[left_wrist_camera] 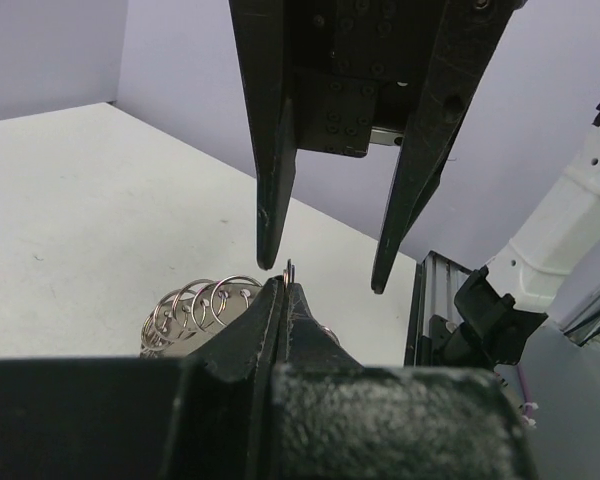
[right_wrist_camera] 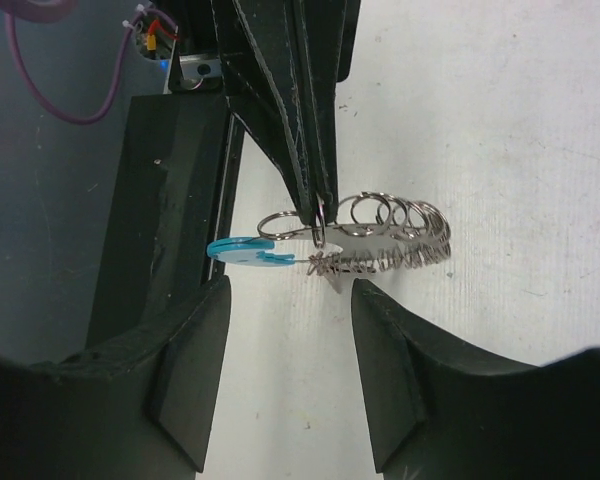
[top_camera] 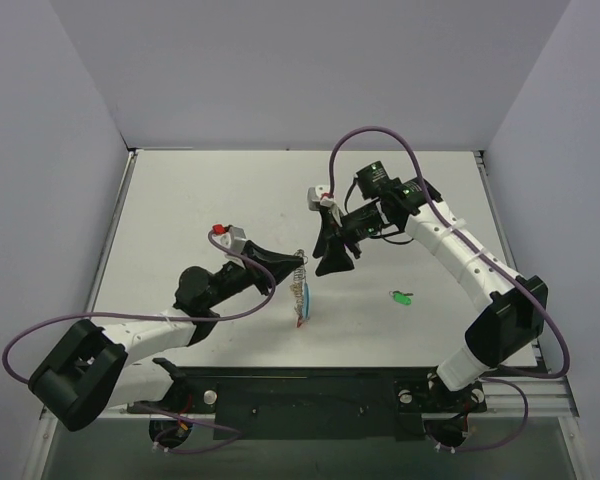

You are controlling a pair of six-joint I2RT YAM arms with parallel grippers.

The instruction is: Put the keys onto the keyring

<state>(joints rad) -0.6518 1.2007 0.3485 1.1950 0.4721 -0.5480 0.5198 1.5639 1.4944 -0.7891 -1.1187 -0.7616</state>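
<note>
The keyring (right_wrist_camera: pixel 390 240) hangs from the left gripper (right_wrist_camera: pixel 316 208), whose fingers are pressed together on one of its wire loops. The remaining coils and a blue tag (right_wrist_camera: pixel 242 250) fan out either side of that pinch. Whether its low end touches the table (top_camera: pixel 230 190) I cannot tell. Just beside the keyring hovers the right gripper (right_wrist_camera: pixel 290 292), fingers spread and empty. From its wrist view the ring sits just beyond the gap between them, touching neither. Right of the keyring, apart from it and from both grippers, a green key (top_camera: pixel 400 297) lies flat on the table. No key appears to be threaded on. The step in hand looks like handing the ring over to the right gripper. The next move probably falls to the right gripper: close on the keyring and take it as the left gripper lets go.
</note>
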